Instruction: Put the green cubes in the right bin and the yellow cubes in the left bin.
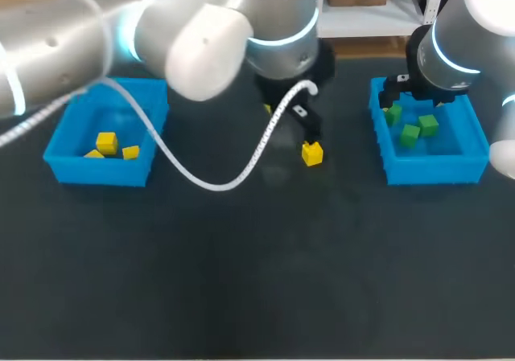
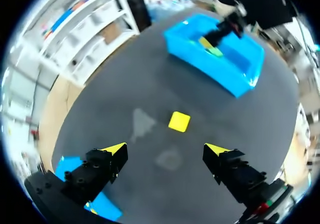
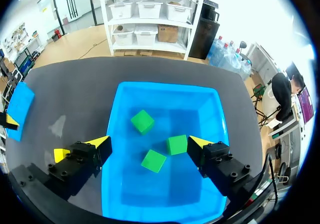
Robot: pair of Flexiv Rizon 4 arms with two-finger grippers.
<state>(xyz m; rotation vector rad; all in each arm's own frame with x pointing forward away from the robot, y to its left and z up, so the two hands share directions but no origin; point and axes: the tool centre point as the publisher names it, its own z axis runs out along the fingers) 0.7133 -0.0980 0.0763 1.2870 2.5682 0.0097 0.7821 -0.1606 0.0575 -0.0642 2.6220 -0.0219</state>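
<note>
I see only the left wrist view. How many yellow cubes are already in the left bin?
Observer: The head view shows three yellow cubes inside the left bin.
Operator: And how many green ones are in the right bin? My view shows it only far away.
Observer: The right wrist view shows three green cubes lying in the right bin.

Three green cubes [image 3: 153, 160] lie in the blue bin [image 3: 165, 87] under spread jaws.

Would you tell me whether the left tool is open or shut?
Open: the left tool has fingers wide apart, yellow cube untouched ahead.
</note>
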